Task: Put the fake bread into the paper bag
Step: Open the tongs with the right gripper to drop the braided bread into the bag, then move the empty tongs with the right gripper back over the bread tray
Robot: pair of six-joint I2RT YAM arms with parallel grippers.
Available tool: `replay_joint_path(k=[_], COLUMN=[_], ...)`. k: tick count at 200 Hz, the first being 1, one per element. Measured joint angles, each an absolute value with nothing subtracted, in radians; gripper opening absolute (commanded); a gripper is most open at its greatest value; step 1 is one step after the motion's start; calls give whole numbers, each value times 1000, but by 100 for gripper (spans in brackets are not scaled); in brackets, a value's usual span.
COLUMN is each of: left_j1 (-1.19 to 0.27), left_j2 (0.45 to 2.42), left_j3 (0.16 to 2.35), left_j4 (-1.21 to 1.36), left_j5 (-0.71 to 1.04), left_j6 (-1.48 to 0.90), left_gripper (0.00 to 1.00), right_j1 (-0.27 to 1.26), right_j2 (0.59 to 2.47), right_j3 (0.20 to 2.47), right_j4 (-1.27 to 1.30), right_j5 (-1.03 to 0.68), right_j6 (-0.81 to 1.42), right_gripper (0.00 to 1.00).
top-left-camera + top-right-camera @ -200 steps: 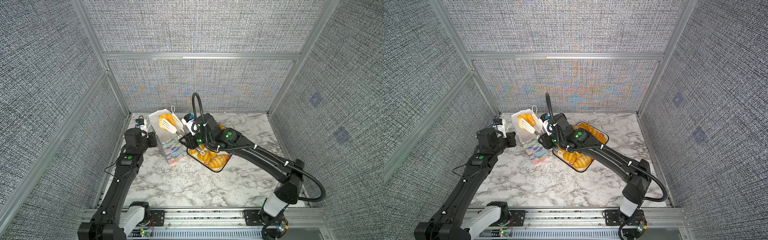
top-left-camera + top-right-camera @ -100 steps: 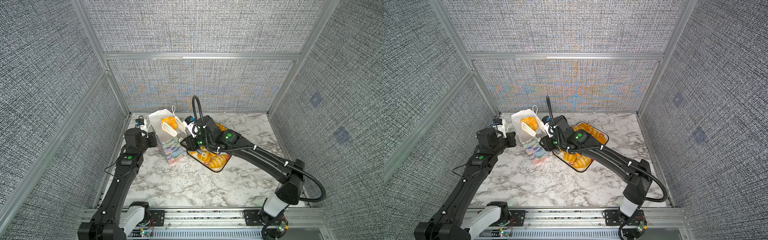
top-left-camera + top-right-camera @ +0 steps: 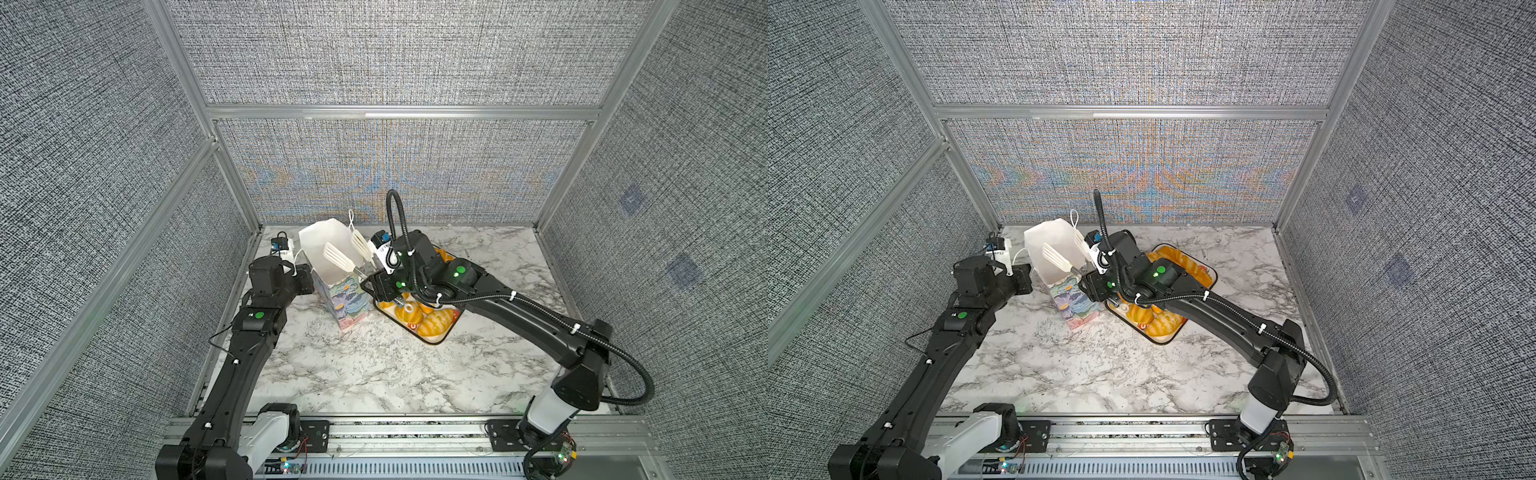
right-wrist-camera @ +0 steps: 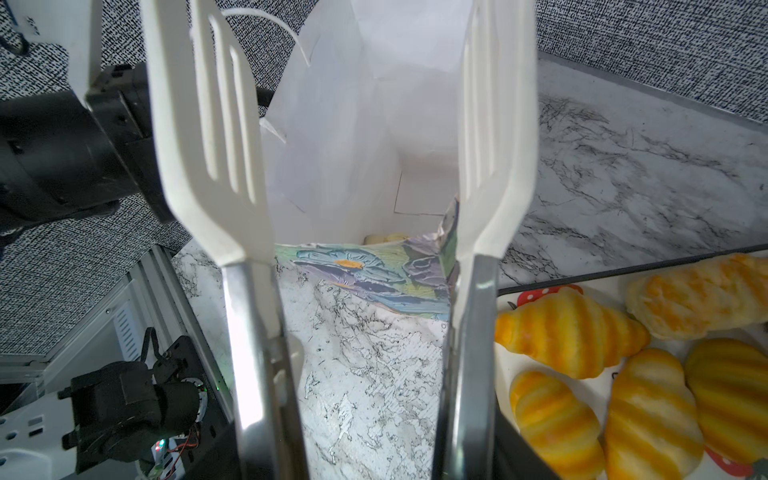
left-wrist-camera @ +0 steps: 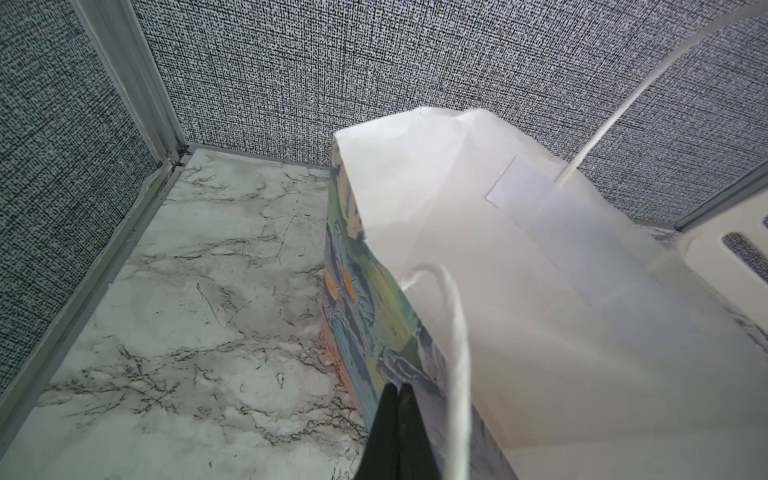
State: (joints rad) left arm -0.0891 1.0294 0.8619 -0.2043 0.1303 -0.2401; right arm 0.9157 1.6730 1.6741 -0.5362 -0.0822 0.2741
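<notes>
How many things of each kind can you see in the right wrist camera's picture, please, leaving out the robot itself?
fake bread lying on the tray: 5
fake bread just showing inside the paper bag: 1
paper bag: 1
tongs: 1
tray: 1
Total: 9

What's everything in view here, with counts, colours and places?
paper bag: one, floral outside, white inside, standing left of the tray
fake bread: at least five, golden-orange, on the tray
tray: one, white with black rim, right of bag
tongs: one pair, white, spread over the bag's mouth
table: one, grey-veined marble, beneath everything
left gripper: one, black, shut beside the bag's outer wall
right gripper: one, black, gripping the tongs
</notes>
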Motion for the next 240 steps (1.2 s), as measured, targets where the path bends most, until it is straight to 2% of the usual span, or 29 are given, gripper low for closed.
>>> replay_joint_path(k=[112,240], left_j1=[-89,-89], left_j2=[1030,1031], left_j3=[862,862], left_j4=[-204,-205], left_j5=[130,125], left_j6=[-240,-236], left_gripper=[0,0], right_j1=[915,822], right_j2=[1553,1338], right_j3=[1624,1393], right_j4=[-540,-633], right_j5=[-46,59], right_j6=[266,345], right_gripper=[61,60])
